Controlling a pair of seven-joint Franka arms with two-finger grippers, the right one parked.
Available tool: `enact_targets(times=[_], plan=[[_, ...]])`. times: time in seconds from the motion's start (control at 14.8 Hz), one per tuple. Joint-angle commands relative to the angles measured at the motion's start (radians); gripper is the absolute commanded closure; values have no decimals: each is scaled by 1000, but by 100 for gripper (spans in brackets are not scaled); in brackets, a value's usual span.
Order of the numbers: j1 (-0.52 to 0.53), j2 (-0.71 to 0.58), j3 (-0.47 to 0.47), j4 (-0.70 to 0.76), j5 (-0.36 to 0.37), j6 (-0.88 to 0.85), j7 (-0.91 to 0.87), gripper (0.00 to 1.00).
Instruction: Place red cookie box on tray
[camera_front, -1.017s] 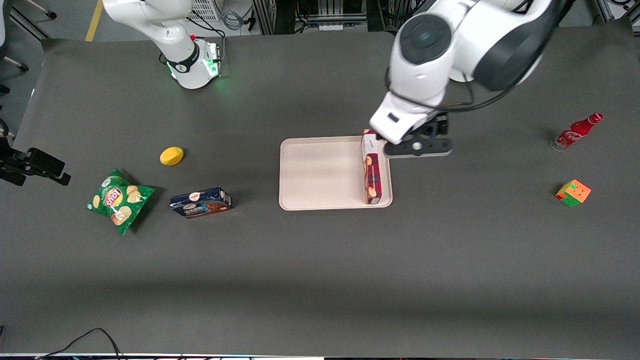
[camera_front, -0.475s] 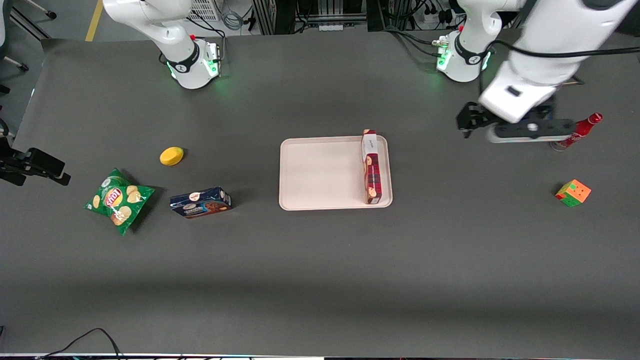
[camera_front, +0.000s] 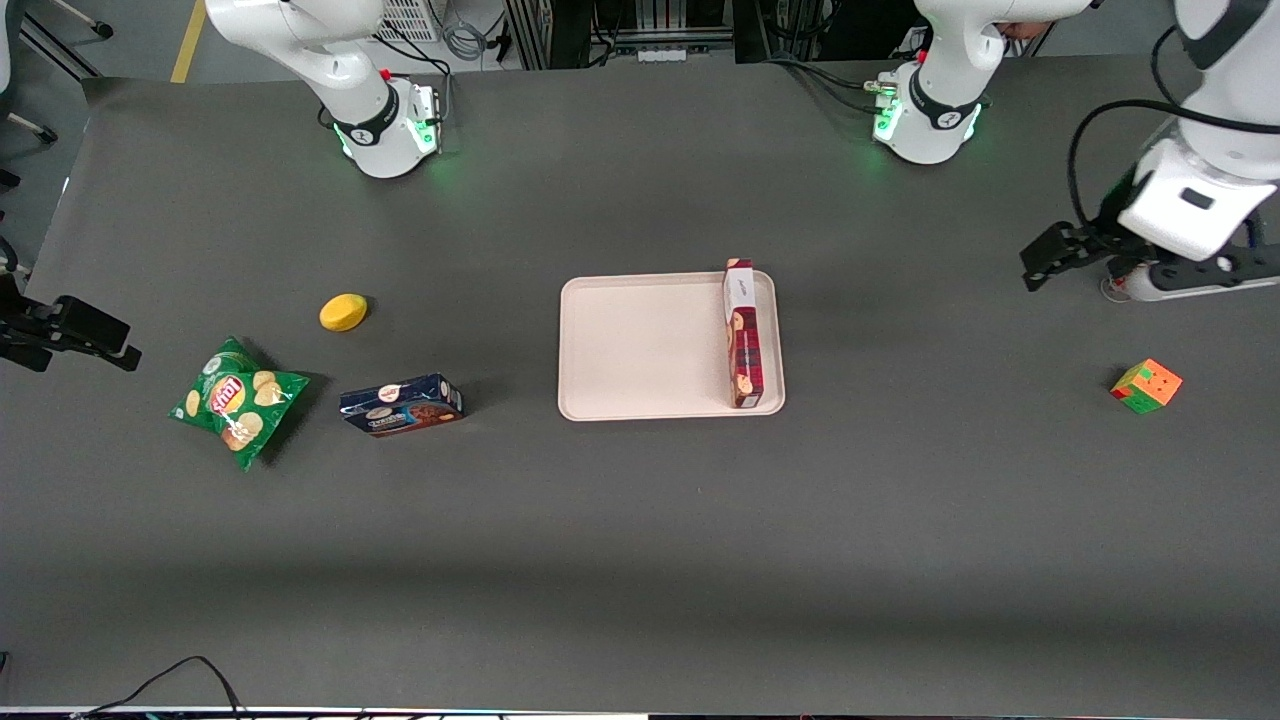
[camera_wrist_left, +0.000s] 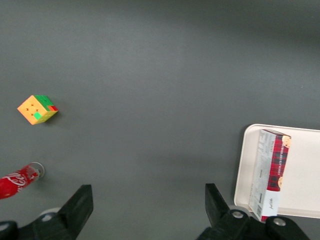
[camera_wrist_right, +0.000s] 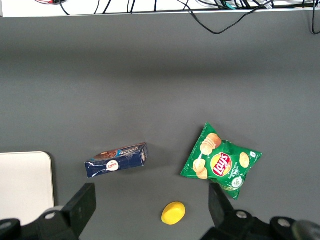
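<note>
Crinkly green chip bag (camera_front: 237, 400) toward the parked arm's end of the desk (camera_front: 640, 560), a matte dark grey sheet; smooth yellow lemon-shaped object (camera_front: 343, 312) near it; glossy dark blue cookie box (camera_front: 401, 405) lying flat; pale cream-pink tray (camera_front: 640, 345), rounded corners, low rim; red cookie box (camera_front: 743, 333), long tartan carton, stands on its narrow long side on the tray along the edge toward the working arm; multicoloured puzzle cube (camera_front: 1146, 386) toward the working arm's end; pincer (camera_front: 1075, 262) hovers above the desk there, well apart from the tray, fingers spread, nothing between them; left wrist view alone shows a red cola bottle (camera_wrist_left: 17, 181) lying near the pincer (camera_wrist_left: 147, 207), plus the carton's grey side panel (camera_wrist_left: 260, 170).
</note>
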Motion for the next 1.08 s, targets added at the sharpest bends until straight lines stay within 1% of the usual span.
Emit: enact_targets(times=[0.0,0.14,0.47,0.68,1.02], plan=[[-10,13,18,5,-14,20,39,0],[-7,39,18,43,-13,2,56,0],[-4,62,40,68,-11,8,64,0],[-4,71,46,76,-14,13,163,0],[-4,75,46,76,-13,7,165,0]])
